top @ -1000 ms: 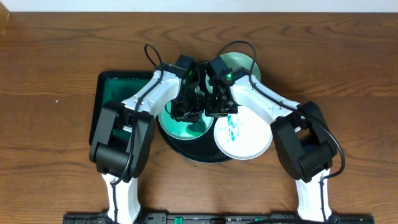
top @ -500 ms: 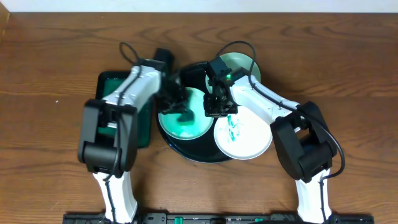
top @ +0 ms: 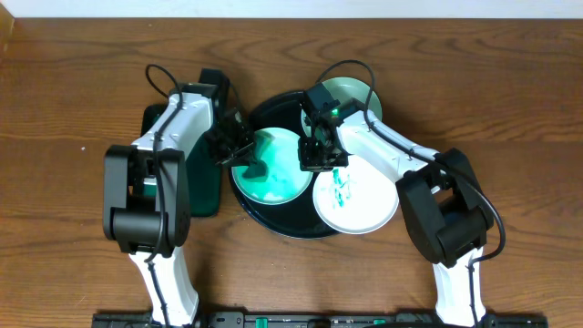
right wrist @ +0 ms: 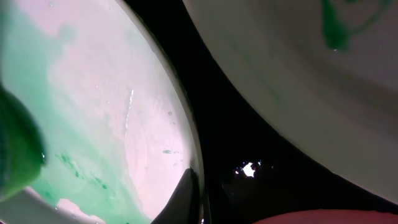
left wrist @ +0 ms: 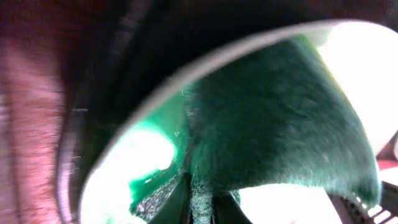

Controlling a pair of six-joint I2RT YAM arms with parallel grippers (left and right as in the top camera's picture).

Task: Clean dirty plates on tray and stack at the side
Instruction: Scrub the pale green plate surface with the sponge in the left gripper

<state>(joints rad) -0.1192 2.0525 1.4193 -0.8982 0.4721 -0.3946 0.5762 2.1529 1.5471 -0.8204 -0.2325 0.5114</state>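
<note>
My left claw (top: pixel 230 146) clamps a green sponge (left wrist: pixel 280 124) against the smeared plate (top: pixel 278 178) while my right claw (top: pixel 312 162), closed, pins its rim so scrubbing can't slide it.

Wooden table (top: pixel 510 100) bears black tray (top: pixel 284 220) — and seemingly a green tray (top: pixel 206 187).

Left wrist view: the sponge (left wrist: pixel 280 124) fills much of the frame, blurred, and hides most of the smeared plate (left wrist: pixel 140 152), whose rim we lose at the edges. Right wrist view: this plate and the neighbouring plate (right wrist: pixel 292 68) are both cut off, and of the right hand (right wrist: pixel 189 198) we see two fingertips only. Overhead: the left arm (top: pixel 173 128) covers much of the green rectangular tray (top: pixel 204 182), and the right arm (top: pixel 373 146) overlaps the far plate (top: pixel 351 91).
</note>
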